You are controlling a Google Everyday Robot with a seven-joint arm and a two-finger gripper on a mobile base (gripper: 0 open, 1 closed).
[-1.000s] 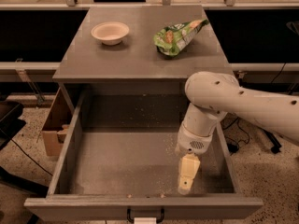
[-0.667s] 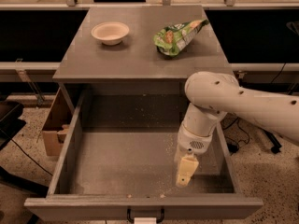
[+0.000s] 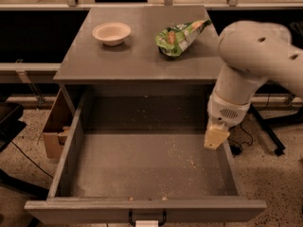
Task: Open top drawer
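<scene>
The top drawer (image 3: pixel 142 164) stands pulled far out toward me, grey inside with a few crumbs on its floor. Its front panel (image 3: pixel 85 211) runs along the bottom of the view, with the black loop handle (image 3: pixel 147 218) and its white tag at the lower edge. My gripper (image 3: pixel 216 137) hangs from the white arm over the drawer's right side wall, well above the floor and away from the handle. It holds nothing that I can see.
On the grey cabinet top (image 3: pixel 123 56) stand a small white bowl (image 3: pixel 111 33) and a green chip bag (image 3: pixel 181 36). A cardboard box (image 3: pixel 56 126) sits on the floor left of the drawer. Dark chair legs (image 3: pixel 267 131) and cables lie at the right.
My arm and gripper have risen and swung to the right, from inside the drawer near its right front to above its right wall. The drawer has stayed open.
</scene>
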